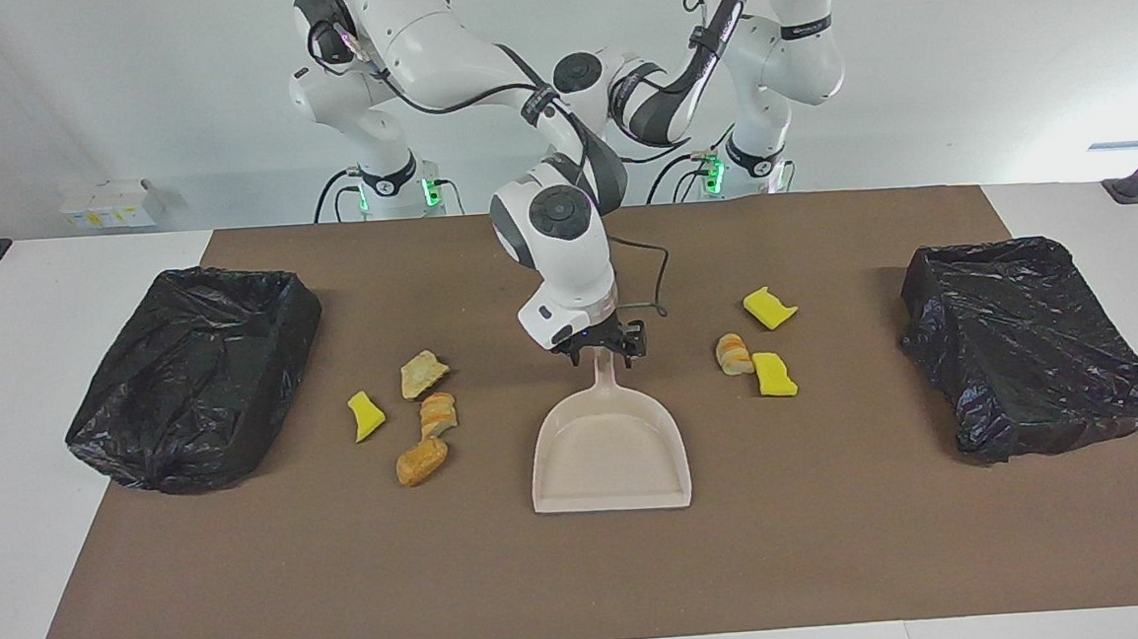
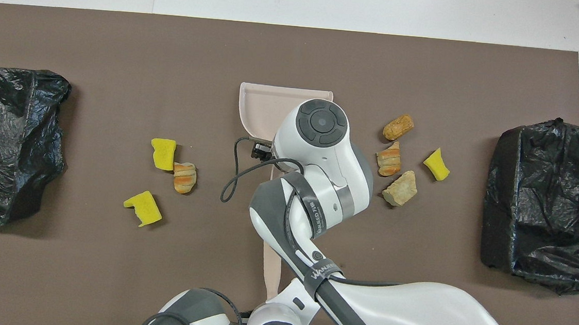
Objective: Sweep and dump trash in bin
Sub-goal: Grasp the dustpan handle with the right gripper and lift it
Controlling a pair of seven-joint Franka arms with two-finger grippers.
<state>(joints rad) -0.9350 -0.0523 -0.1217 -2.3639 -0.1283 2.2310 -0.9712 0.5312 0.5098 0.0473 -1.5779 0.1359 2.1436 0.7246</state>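
MID-TABLE: My right gripper (image 1: 602,349) sits low at the top of the dustpan (image 1: 609,455) handle, which pokes up between its sides. It's not clamped yet. The aim, I'd say, is to grip the pan by the handle so the open mouth can face whatever gets pushed in.

My left gripper is hidden under its own wrist, partly closed. The brush (image 2: 271,264) runs out from beneath it toward the pan, so prob. clamped on the brush end, held ready to sweep.

The trash lies loose on the mat either side of the pan, none in it yet. Four bits (image 1: 422,461) lie toward the right arm's end and three (image 1: 775,374) toward the left arm's end.

Outermost are two black-bagged bins (image 1: 197,372), (image 1: 1035,340), one at each end of the table, well apart from the pan. My guess is each cluster goes to its nearer bin.
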